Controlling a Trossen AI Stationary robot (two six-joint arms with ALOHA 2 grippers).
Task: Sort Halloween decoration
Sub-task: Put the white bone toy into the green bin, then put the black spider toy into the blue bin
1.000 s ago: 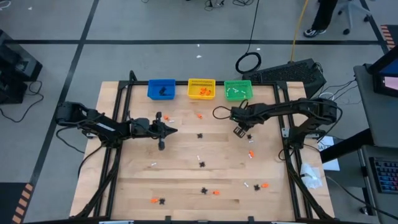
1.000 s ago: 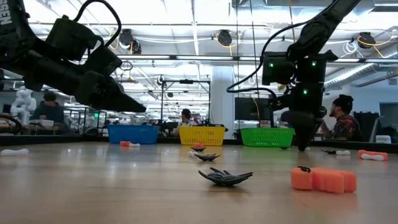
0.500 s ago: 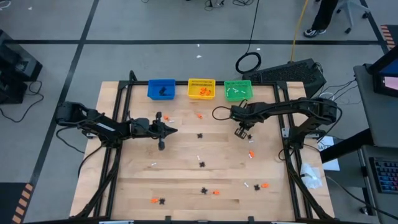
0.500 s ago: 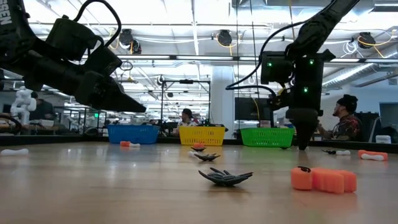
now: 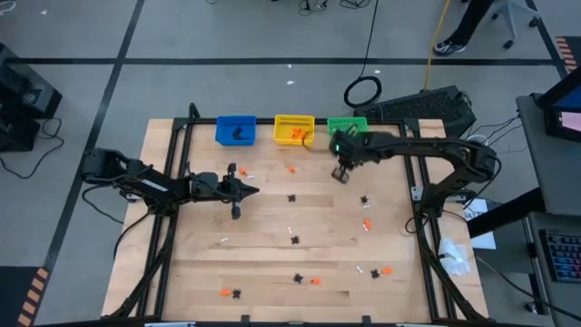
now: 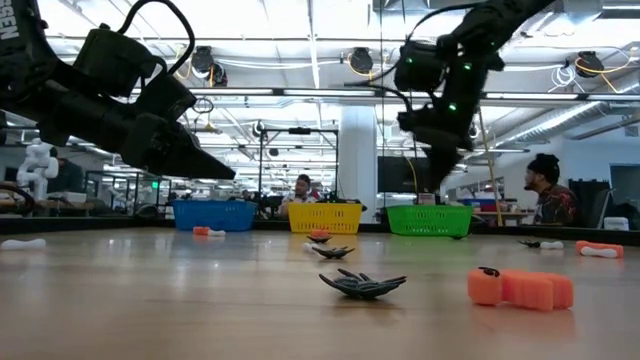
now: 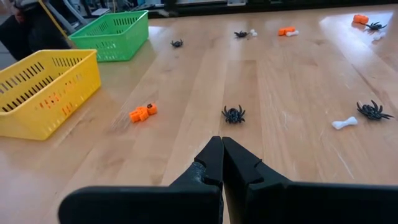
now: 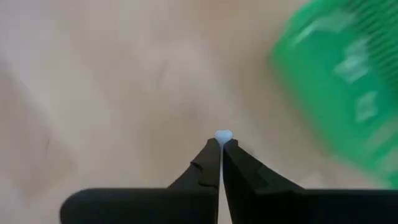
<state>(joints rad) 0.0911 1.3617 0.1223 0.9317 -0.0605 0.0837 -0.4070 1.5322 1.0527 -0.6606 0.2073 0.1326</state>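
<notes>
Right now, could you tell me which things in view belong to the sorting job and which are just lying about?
Belongs to the job:
- white trinket pinched in the right gripper
- black spider, orange piece, white bone on the table
- blue bin, yellow bin, green bin

Lying about:
- cable loop on the floor
- keyboard

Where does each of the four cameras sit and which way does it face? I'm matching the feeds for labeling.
High view: overhead, looking straight down; both arms, blue bin, yellow bin, green bin.
Low view: table height, looking across toward the bins; both arms overhead.
Left wrist view: past the shut left gripper toward a black spider.
Right wrist view: down past the right gripper, shut on a white trinket.
Shared: the green bin shows in all four.
</notes>
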